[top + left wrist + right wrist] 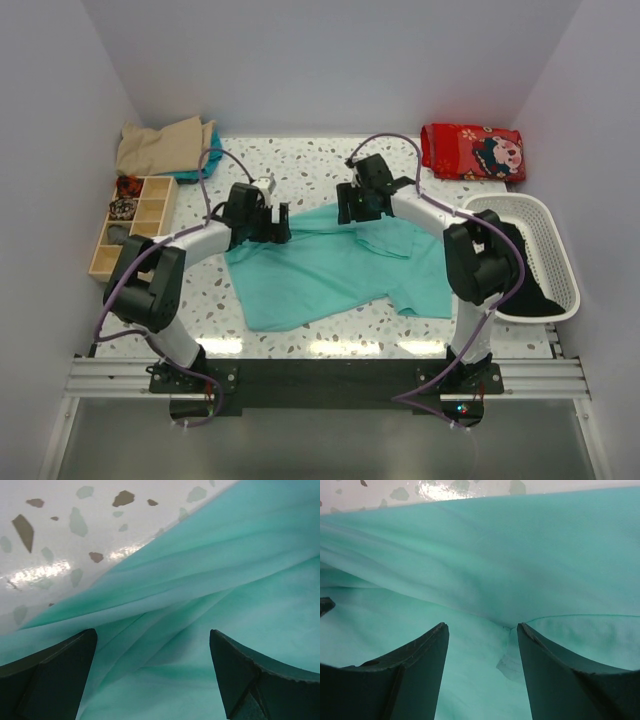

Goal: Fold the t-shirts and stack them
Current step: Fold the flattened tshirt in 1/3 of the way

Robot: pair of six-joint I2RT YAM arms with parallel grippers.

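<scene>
Teal t-shirt (310, 280), spread out, softly creased

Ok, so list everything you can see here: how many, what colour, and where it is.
t-shirt: one, teal-green, spread rumpled at table centre
tan garment: one, tan, heaped in far left corner
red cloth: one, red with cartoon print, far right corner
basket: one, white, right edge
black garment: one, black, inside the basket
wooden tray: one, pale wood, compartments, left edge
table: one, white, speckled
left arm, right arm: two, black and white, near edge
left hand, right hand: two, dark, open over the t-shirt
</scene>
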